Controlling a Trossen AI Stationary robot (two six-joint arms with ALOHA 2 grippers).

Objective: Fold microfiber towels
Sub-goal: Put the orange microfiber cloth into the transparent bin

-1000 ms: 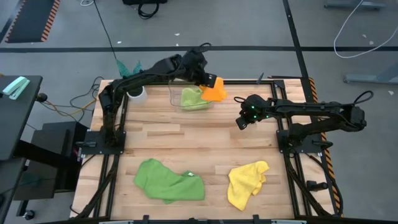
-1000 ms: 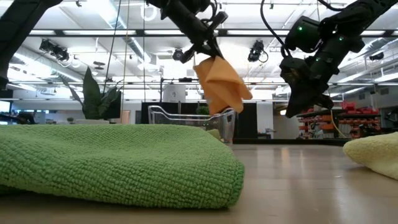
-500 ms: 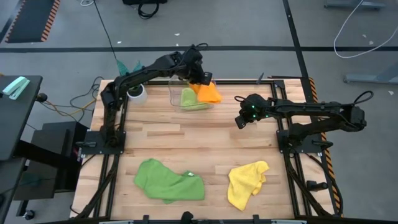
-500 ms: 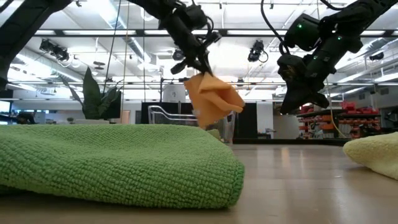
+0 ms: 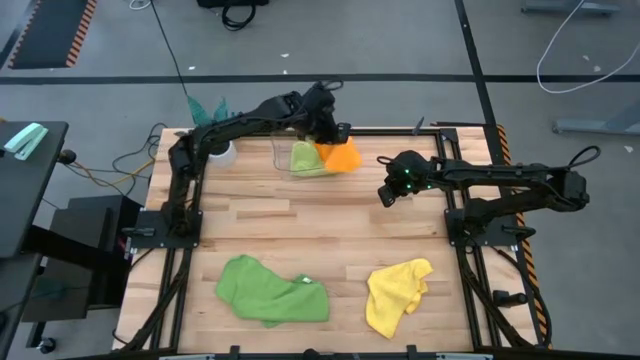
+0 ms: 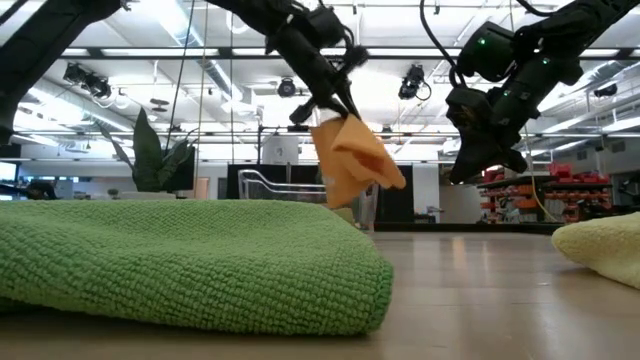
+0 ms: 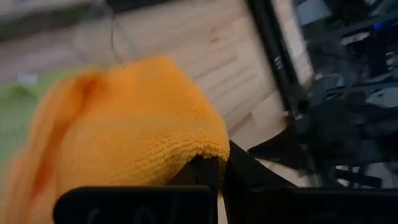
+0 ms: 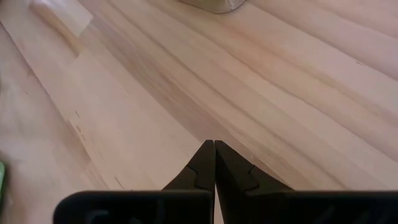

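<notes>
My left gripper [image 5: 334, 133] is shut on the orange towel [image 5: 343, 156], which hangs in the air at the far middle of the table, above the right end of the clear bin [image 5: 283, 160]. A light lime green towel [image 5: 305, 158] lies crumpled inside the bin. Near the front edge, the darker green towel [image 5: 272, 290] and the yellow towel [image 5: 397, 293] rest in loose heaps on the wood. My right gripper [image 5: 385, 197] hovers shut above bare table right of centre, with nothing between its fingers [image 8: 214, 144]. My left gripper pinches a bunched, rounded fold of the orange towel [image 7: 208, 150] between its two fingers. The fingers [image 6: 335, 100] slant down toward the table's right side. The towel [image 6: 352, 165] hangs slack below them in a folded bundle, lifted clear of the table.
A teal-leaved plant [image 5: 205, 105] in a white pot [image 5: 218, 150] stands at the far left corner. The table's black frame [image 5: 470, 130] runs around the edges. Bare wood lies between the bin and the two front towels.
My left gripper has sunk a little with the orange towel at the bin's right end and has rolled slightly. The towel has swung under the fingers and now hangs lower, still clear of the table.
</notes>
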